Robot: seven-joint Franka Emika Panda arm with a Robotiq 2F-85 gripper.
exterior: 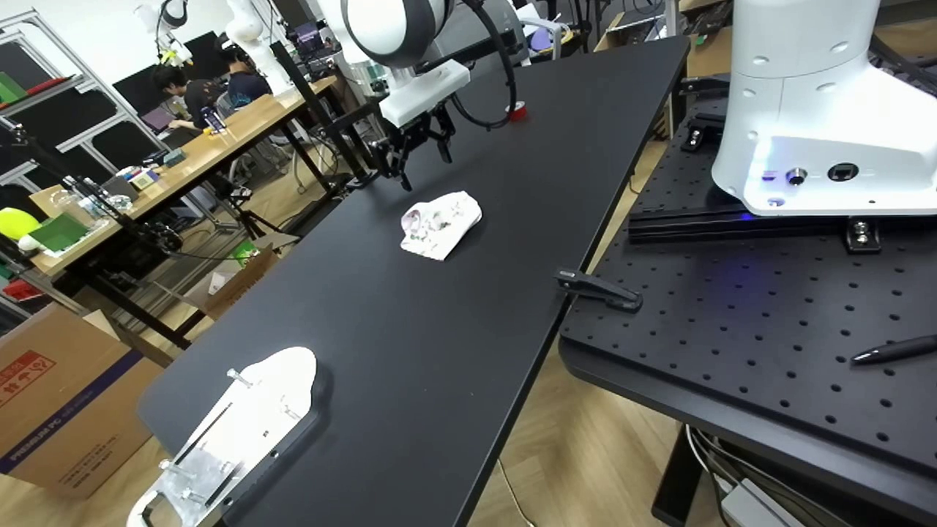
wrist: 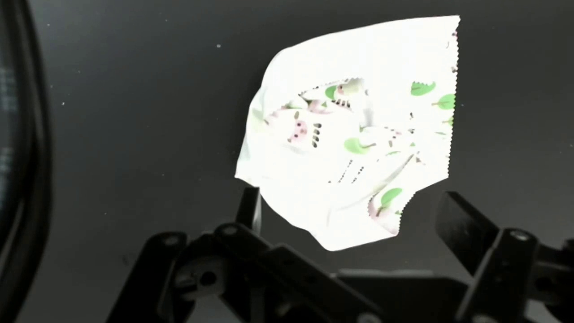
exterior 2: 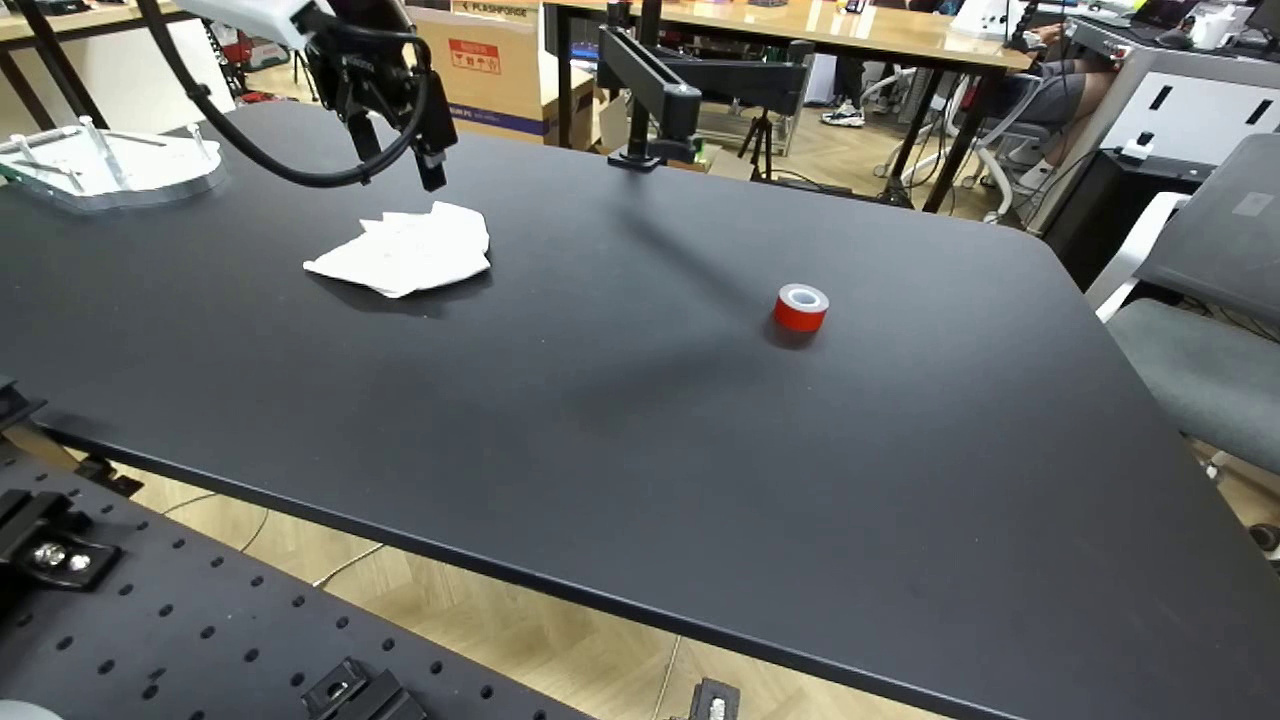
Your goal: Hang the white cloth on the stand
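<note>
The white cloth (exterior: pixel 441 225) lies crumpled on the black table. It also shows in an exterior view (exterior 2: pixel 410 250) and in the wrist view (wrist: pixel 314 157), where pink and green prints show on it. The white stand (exterior: pixel 252 417), a flat board with several short upright pegs, is at one end of the table. It also shows in an exterior view (exterior 2: pixel 120 165) and is out of the wrist view. My gripper (exterior: pixel 426 170) is above the table beside the cloth, with its fingers apart and nothing between them. It also shows in an exterior view (exterior 2: pixel 400 178) and the wrist view (wrist: pixel 351 193).
A red tape roll (exterior 2: pixel 800 310) sits on the table (exterior 2: pixel 700 480). A black post with a folding arm (exterior 2: pixel 650 95) is clamped at the table's far edge. A black clamp (exterior: pixel 599 289) sits at the edge near the robot base (exterior: pixel 805 110).
</note>
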